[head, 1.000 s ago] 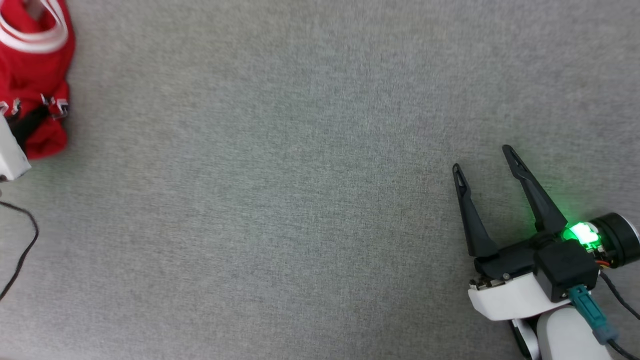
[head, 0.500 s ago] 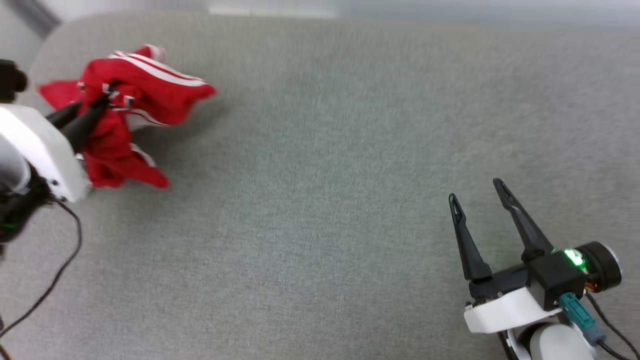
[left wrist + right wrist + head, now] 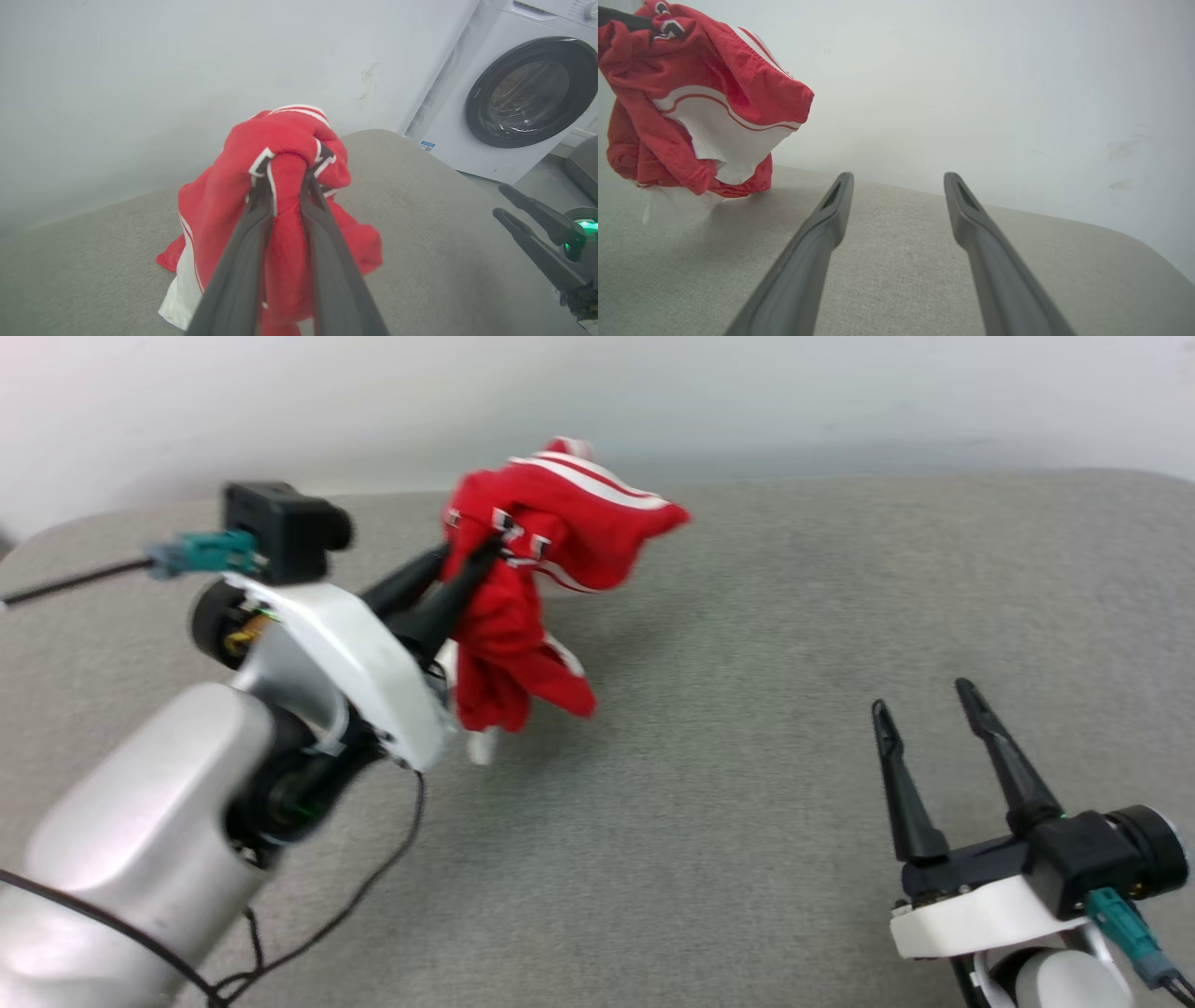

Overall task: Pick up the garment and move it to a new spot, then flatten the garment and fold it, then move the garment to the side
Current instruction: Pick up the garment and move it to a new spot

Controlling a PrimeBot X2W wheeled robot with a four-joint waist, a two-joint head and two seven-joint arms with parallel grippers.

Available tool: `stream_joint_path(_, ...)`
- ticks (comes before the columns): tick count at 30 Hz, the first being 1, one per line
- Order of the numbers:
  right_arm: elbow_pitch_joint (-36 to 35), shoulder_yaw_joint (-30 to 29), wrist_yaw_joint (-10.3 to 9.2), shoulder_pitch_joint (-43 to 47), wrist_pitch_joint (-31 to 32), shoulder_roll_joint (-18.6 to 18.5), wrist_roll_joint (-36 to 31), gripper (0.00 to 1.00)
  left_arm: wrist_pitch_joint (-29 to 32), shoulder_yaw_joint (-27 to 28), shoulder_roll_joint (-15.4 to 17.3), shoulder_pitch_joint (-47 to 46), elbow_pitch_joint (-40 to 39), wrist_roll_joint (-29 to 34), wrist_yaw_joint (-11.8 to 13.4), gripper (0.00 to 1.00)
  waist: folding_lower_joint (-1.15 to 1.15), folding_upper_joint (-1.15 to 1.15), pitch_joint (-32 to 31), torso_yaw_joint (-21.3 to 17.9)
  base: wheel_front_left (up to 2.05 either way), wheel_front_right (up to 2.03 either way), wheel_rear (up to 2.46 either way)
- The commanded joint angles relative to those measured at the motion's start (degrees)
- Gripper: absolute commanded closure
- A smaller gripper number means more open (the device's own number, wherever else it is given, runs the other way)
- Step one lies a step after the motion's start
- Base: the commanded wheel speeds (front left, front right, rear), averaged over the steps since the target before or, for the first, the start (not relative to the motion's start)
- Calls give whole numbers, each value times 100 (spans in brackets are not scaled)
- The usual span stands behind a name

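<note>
the left gripper [image 3: 470,553] is clamped on a bunched fold of the garment [image 3: 523,616]. its two dark fingers are nearly together, with red cloth squeezed between them right at the black, white-edged lettering. the garment hangs from that pinch as a crumpled bundle over the far left part of the grey padded surface [image 3: 747,756]. a white sleeve and the lowest red folds trail down toward the surface, but whether they touch it or just clear it cannot be told. the right gripper [image 3: 920,697] sits at the near right, well apart from the cloth, its jaws spread wide and holding nothing.

the step in hand looks like the carry to a new spot. to do it well, the left arm should probably lift high enough that the trailing hem does not drag and twist, and move smoothly so the thin pinch does not slip. it should set the bundle down toward the open middle of the surface, where both arms could reach it. lowering it hem first would likely let the cloth unroll instead of piling up — which would ease the flattening to come.

by count there is one garment and two grippers — one loaded, one empty — with four fingers between them. one black cable [image 3: 373,877] loops by the left arm, and one washing machine [image 3: 514,93] stands beyond the surface's edge in the left wrist view.
</note>
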Motion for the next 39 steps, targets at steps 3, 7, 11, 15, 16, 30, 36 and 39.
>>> stream_joint_path(3,-109,-179,-4,-31,-12,9,101,0,-84,-313,-403,157,-147,282,261,100,0,0,50,-462,0,0,0)
stream_joint_path(7,-157,-276,-4,-64,-13,11,104,0,-129,-667,-782,229,8,539,349,100,0,0,140,-686,0,0,0)
stream_joint_path(11,-211,-337,-4,-146,-13,11,147,0,-203,-1207,-1372,393,523,846,328,100,0,0,260,-946,0,0,0)
stream_joint_path(15,-230,-325,-4,-192,-13,11,162,0,-393,-1578,-1870,508,1227,1072,289,77,0,0,345,-1113,0,0,0)
stream_joint_path(16,-226,-331,-4,-194,-13,11,171,0,-455,-1656,-1996,539,1389,1120,256,9,0,0,354,-1127,0,0,0)
stream_joint_path(30,-55,-293,-4,-13,-13,10,116,0,-1913,-1133,-2048,349,2118,1598,175,0,0,0,-126,-708,0,0,0)
stream_joint_path(36,-143,-296,-4,97,-13,9,119,0,-1987,61,-1469,923,1402,2038,557,0,0,0,-439,-444,0,0,0)
stream_joint_path(39,-185,-292,-4,118,-13,10,167,0,-1985,784,-1210,1449,942,2391,752,0,0,0,-546,-350,0,0,0)
